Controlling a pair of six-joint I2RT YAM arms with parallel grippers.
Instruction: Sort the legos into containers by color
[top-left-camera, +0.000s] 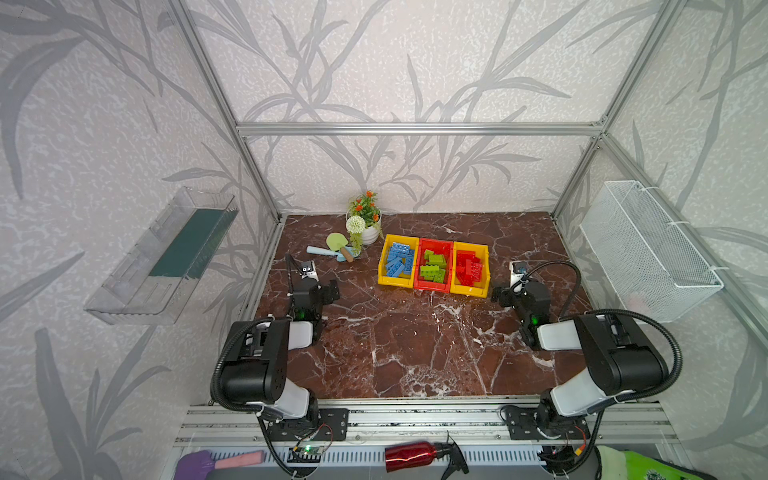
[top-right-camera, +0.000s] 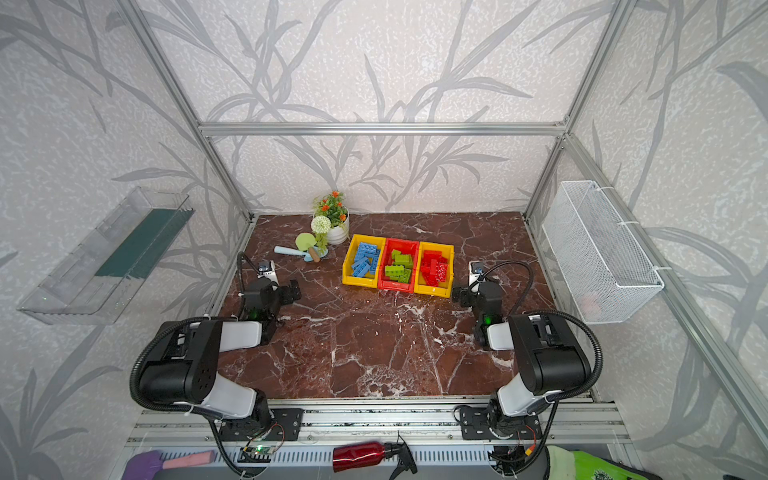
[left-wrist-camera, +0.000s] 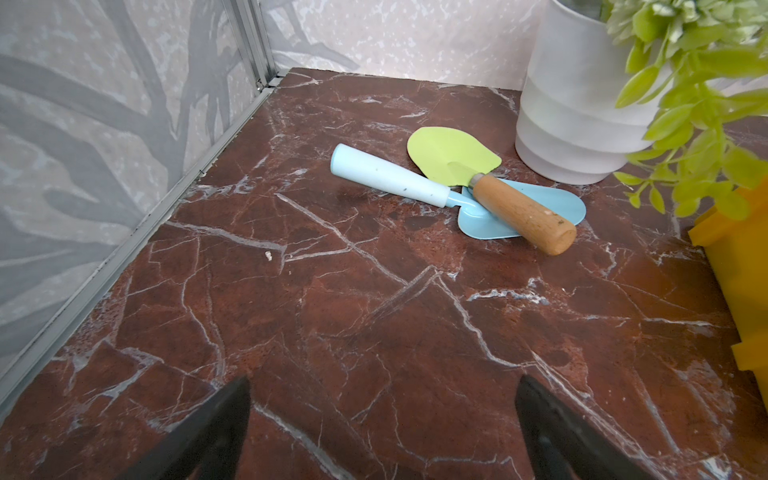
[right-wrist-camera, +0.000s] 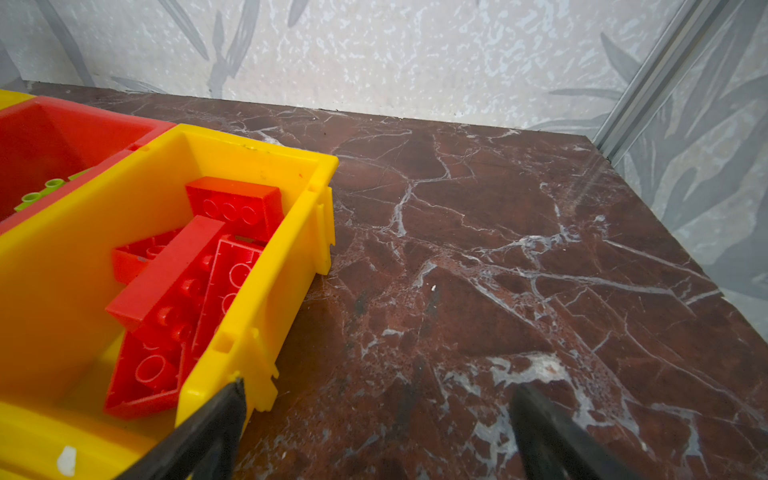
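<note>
Seems done: studded plastic bricks (top-left-camera: 434, 266) sorted by colour inside joined yellow-and-red plastic bins (top-left-camera: 432, 286); hence left gripper (left-wrist-camera: 382, 386), right gripper (right-wrist-camera: 378, 386) released, empty.

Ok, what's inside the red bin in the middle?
Lime green bricks, loosely piled, lie in the red bin. No other colour shows in it. The pile covers most of its floor, so anything beneath cannot be seen.

Bare tabletop (top-left-camera: 415, 353) before bins (top-left-camera: 432, 286)
</note>
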